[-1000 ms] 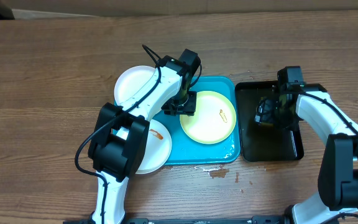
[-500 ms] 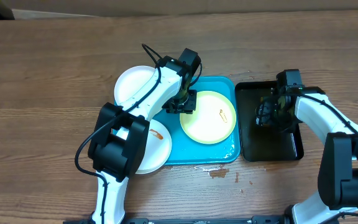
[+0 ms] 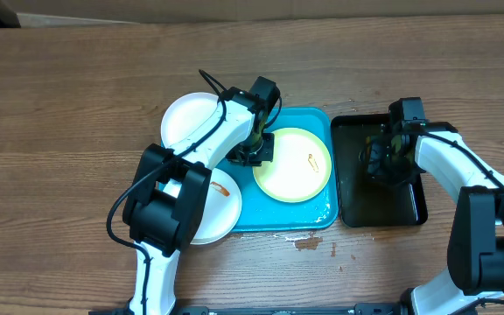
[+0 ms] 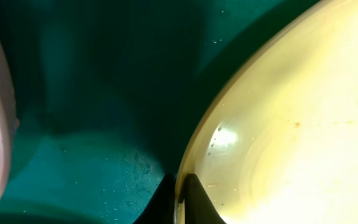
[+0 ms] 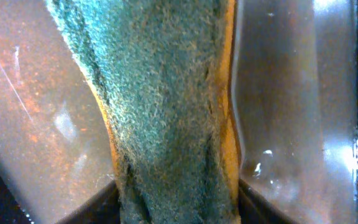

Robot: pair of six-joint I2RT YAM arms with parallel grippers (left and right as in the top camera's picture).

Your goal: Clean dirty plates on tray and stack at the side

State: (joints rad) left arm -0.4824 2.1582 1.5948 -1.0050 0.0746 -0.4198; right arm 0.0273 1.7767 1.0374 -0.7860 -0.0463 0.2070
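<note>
- We judge the step in hand to be steadying. The left end effector pinches the left rim of the lime-rimmed plate, which lies in the turquoise tray. The left wrist view shows its fingers on either side of that rim.
- The right end effector is clamped on a green sponge above the black tray.
- Next, we think, the sponge must cross to that plate and scrub its small orange smear.
- The far white plate lies in the tray's far left corner. The near white plate, which is smeared, overlaps the tray's edge.
- The wooden surface shows brown spots in front of the tray. Little of the room is visible.
</note>
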